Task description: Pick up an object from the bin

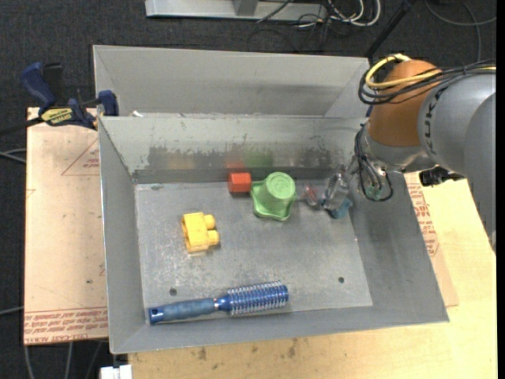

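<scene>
My gripper (338, 198) hangs low at the back right of the bin, close to the floor and just right of a green cup (274, 196). The cup stands on its flared base near the back wall. A small red cube (240, 182) lies immediately left of the cup. Between the cup and the gripper there is a small reddish bit (311, 198) that I cannot make out.
A yellow toy brick (199, 232) lies at the left middle of the bin. Along the front edge lies a blue hairbrush (225, 302), its handle pointing left. The arm with its orange cover and cables comes in over the right wall.
</scene>
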Controlling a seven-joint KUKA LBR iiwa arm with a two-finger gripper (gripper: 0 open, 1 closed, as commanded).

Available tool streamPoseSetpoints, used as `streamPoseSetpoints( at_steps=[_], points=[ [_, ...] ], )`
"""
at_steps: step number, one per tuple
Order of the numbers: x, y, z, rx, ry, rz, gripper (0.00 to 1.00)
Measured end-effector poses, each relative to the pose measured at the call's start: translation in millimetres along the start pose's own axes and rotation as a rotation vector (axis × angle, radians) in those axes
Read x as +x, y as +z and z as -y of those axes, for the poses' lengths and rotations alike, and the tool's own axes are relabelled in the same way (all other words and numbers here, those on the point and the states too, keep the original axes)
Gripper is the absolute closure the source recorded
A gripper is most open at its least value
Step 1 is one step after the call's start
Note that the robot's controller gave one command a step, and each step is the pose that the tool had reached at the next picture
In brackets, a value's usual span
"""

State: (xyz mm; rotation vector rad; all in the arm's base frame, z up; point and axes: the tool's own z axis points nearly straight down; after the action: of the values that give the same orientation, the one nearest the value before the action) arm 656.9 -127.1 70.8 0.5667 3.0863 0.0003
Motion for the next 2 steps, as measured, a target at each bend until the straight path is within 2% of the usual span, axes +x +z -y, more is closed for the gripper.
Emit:
streamPoseSetpoints(
  at_steps=[1,2],
  points=[
    [0.9,0.6,0.3,0.001,0.0,-0.004,0.0],
    [0.2,0.3,0.1,0.001,0.0,-0.001,1.0]
  ],
)
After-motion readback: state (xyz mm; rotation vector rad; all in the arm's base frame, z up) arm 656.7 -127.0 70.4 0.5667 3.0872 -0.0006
